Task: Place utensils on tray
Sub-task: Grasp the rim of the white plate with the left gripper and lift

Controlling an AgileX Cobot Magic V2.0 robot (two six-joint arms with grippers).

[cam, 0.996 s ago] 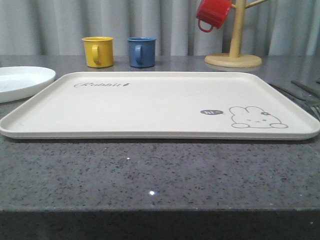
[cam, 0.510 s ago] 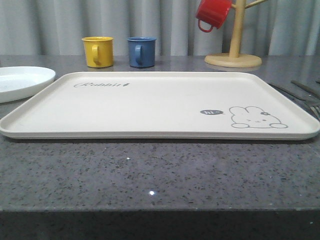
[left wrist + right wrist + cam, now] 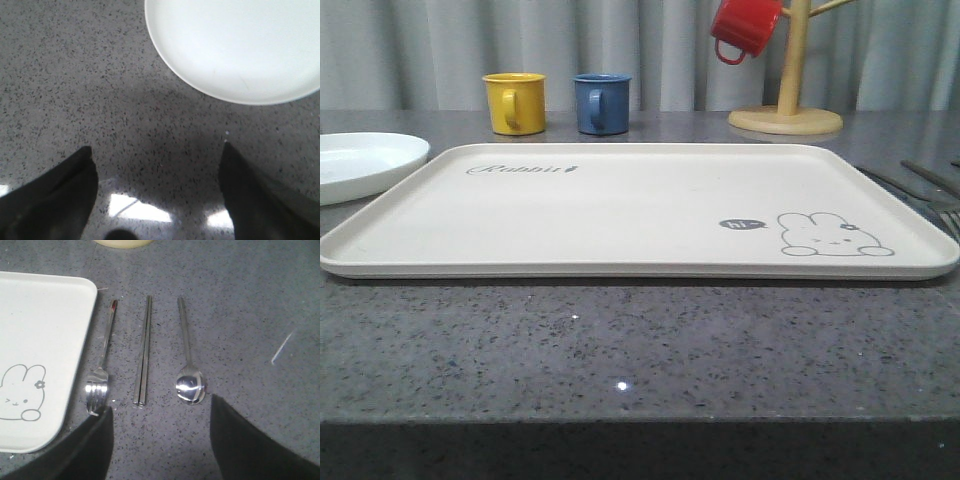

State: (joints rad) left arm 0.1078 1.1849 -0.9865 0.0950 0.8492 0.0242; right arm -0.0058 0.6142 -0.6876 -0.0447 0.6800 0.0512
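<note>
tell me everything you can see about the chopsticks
The chopsticks are a pair of slim, straight rods that look like shiny silver metal. They lie flat on the speckled grey countertop, pressed side by side and parallel. The fork lies on one side of them, nearer the tray, and the spoon on the other; neither touches them. The right gripper hovers open above their near ends, not holding them.

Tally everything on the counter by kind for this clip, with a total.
Mugs: 3, yellow, blue, and red hanging on the rack
Mug rack: 1
Tray: 1
Plate: 1
Fork: 1
Chopstick pair: 1
Spoon: 1
Total: 9
</note>
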